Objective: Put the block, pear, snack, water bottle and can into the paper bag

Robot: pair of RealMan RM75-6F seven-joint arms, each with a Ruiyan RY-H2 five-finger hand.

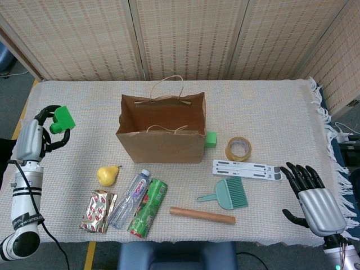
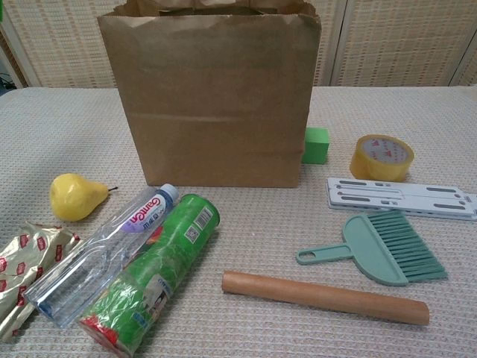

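Your left hand (image 1: 39,132) holds the green block (image 1: 63,118) in its fingers (image 1: 49,110), raised above the counter (image 1: 270,107) at its left edge, well left of the open paper bag (image 1: 162,133). The forearm reaches forward nearly level behind it. The pear (image 1: 107,175), snack (image 1: 97,210), water bottle (image 1: 129,198) and can (image 1: 148,207) lie in front of the bag. Your right hand (image 1: 315,199) is held still above the counter's near right corner, fingers spread, holding nothing.
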